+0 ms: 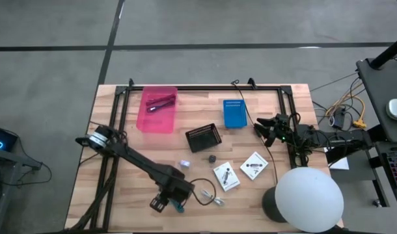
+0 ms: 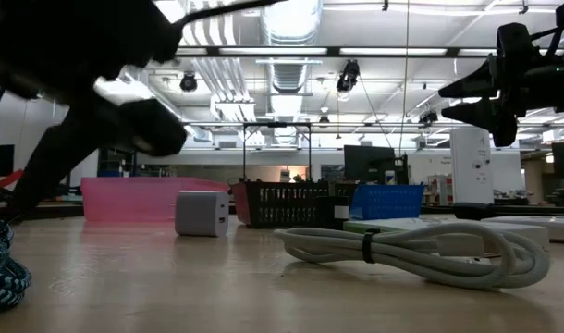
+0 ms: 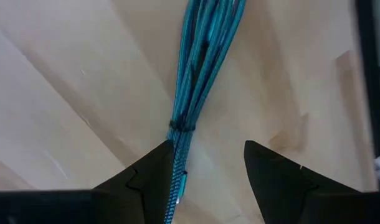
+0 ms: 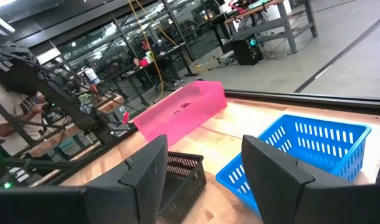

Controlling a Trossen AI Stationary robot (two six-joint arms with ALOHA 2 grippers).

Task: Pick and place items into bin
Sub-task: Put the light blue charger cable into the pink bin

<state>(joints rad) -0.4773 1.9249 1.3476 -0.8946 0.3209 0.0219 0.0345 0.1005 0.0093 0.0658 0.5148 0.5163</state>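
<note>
- while the left gripper (image 3: 205,163) hangs open over the teal cable (image 3: 199,62), holding nothing, it should centre and drop lower before closing.
- pink bin (image 1: 157,109) sits far across the table; lift the cable clear of the white cable (image 1: 210,195).
- right gripper (image 1: 269,130) waits open, empty, beside the blue basket (image 1: 234,114).

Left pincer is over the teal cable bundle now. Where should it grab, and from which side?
Grip the teal cable bundle at its tied waist, coming straight down from above. The strands are cinched narrowest there and lie flat on the table. The left pincer is open, one finger beside the cord; probably centre it first.
</note>
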